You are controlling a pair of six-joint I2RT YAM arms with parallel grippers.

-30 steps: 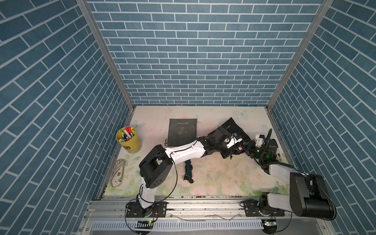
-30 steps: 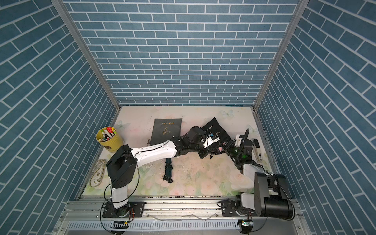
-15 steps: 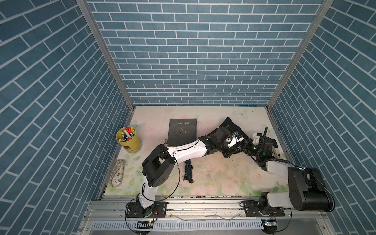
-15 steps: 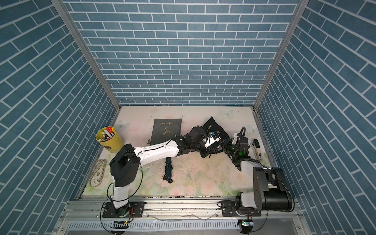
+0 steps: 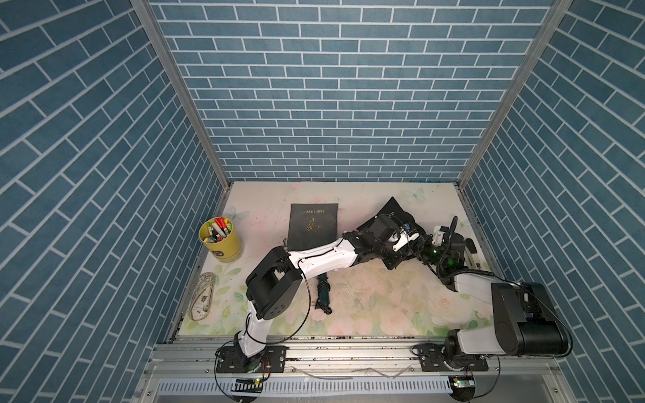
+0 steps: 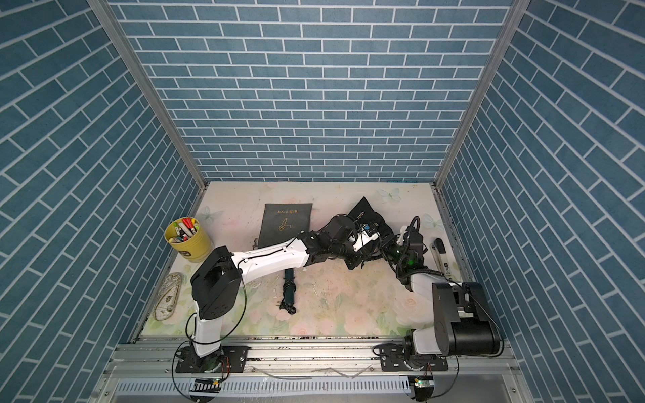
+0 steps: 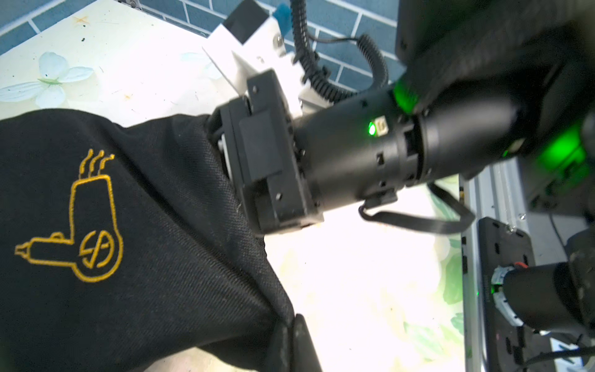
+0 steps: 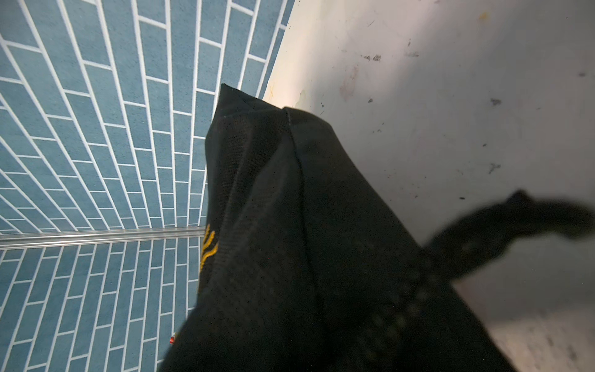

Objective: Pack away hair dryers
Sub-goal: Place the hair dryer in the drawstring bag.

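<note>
The dark teal plastic hair dryer [image 5: 323, 291], black cord bundled at its end, lies on the floral worktop [image 5: 366, 307]. It is well to the left of the left hand [image 7: 294, 341], partly under that arm's white forearm, and well apart from the right hand [image 7: 225, 148].

The left hand is pinched together on the hem of a black woven fabric pouch [image 7: 145, 225] stitched with a gold dryer emblem. The right hand's fingers reach into the pouch mouth and are hidden, so their spacing cannot be told.

Off to the left hand's left lie a flat grey fabric pouch [image 5: 312, 226] and, farther out, a yellow cup of markers [image 5: 223, 244].
</note>
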